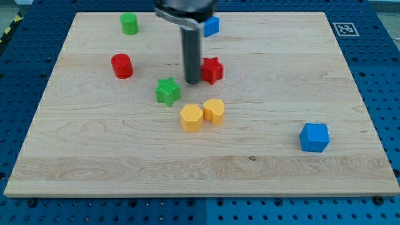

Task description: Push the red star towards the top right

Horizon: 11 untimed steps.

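The red star [213, 70] lies a little above the middle of the wooden board [262, 150]. My tip [192, 82] stands right at the star's left side, touching or nearly touching it. The rod rises from there to the view's top. A green star [167, 91] lies just to the lower left of my tip.
Two yellow blocks [191, 117] [214, 110] sit side by side below the tip. A red cylinder [122, 65] is at the left, a green cylinder [129, 24] at the top left. A blue block [212, 26] is above the star, a blue cube [314, 137] at the lower right.
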Available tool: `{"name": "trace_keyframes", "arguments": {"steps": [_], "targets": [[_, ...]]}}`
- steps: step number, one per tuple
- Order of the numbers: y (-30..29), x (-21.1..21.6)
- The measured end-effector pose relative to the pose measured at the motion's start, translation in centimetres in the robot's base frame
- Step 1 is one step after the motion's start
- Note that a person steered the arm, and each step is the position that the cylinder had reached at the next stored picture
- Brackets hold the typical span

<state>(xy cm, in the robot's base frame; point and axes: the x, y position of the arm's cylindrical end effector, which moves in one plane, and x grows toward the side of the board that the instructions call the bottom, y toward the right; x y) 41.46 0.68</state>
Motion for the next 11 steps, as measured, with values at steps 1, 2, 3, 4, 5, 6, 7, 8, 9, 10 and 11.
{"name": "trace_keyframes", "arguments": {"steps": [1,2,3,4,5,6,7,8,9,10,11], "targets": [[4.6,-2.1],[5.2,-3.2],[2.3,-3.3],[1.0,-3.9],[6.7,-5.2],[7.9,-5.5],[7.9,-5.8],[7.9,-6.8],[9.1,-7.8],[10.3,-8.5],[10.8,-9.9]]}}
